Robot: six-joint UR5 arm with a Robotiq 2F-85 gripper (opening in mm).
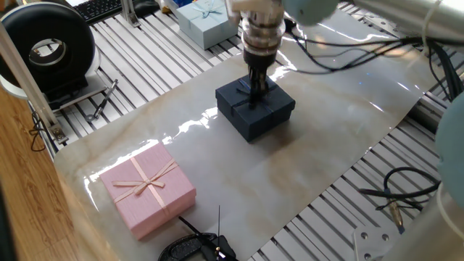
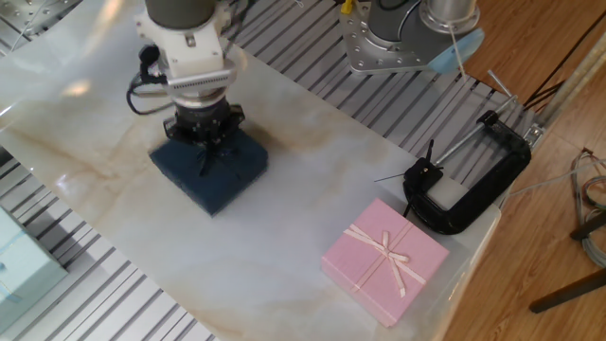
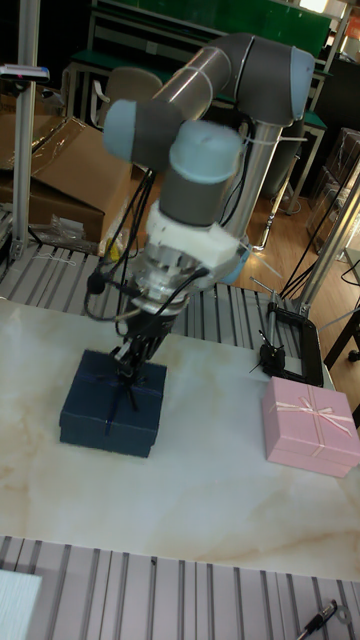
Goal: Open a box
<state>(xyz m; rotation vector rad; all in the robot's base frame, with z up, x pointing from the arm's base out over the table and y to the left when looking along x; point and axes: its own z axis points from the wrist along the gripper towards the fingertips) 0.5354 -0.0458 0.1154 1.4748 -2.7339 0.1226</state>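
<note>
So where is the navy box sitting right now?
The navy box sits on the marble sheet directly under the gripper, whose fingers reach down at its bow. In the tall fixed view it lies left of the pink box.

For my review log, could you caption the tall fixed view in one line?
UR5 gripper lowered onto the bow of the closed navy box, with a pink box off to the side on the marble sheet.

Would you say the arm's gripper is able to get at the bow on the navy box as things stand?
Probably yes: the gripper is already down on the bow atop the navy box, with nothing between them. Whether the jaws are shut is unclear.
</note>
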